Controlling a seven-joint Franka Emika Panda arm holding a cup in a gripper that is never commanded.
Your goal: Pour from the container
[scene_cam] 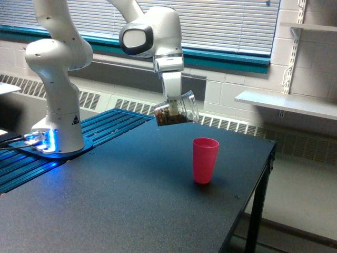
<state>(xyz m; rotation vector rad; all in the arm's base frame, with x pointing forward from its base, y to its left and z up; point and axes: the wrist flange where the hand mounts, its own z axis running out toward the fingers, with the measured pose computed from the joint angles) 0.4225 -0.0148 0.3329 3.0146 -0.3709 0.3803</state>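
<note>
The container (176,111) is a small clear cup with brown granular bits lying in its lower part. It hangs tilted in the air, mouth toward the exterior view's right, and my gripper (174,105) is shut on it from the side. A pink opaque cup (205,160) stands upright on the black table (121,205), below the container and to its right. The container's mouth is left of the pink cup's rim and well above it. Nothing is falling from the container.
My white arm's base (55,129) stands on a blue-lit slatted platform (31,158) at the left. The table's right edge (253,190) drops off just right of the pink cup. A wall shelf (287,103) sits at the right.
</note>
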